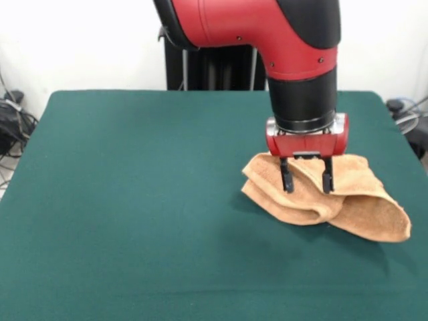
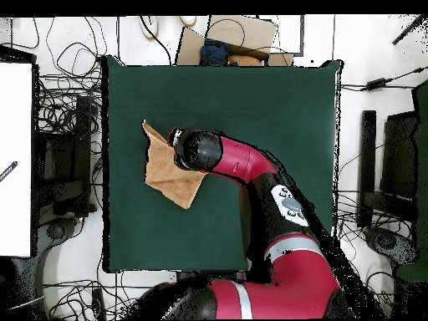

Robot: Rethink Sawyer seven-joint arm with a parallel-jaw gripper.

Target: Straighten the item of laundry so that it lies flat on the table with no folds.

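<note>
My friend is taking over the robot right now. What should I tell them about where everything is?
Hand: open, two black fingers pointing down over the towel, not gripping it. From the front view I cannot tell if the tips touch the cloth.

Towel: bunched and folded over itself on the green table, towards one side edge rather than the middle. In the overhead view the arm covers part of it.

Done: nothing that shows; the towel is not flat yet.

Left: grab an edge or corner, pull the folds open, and spread it flat on the table.
</note>
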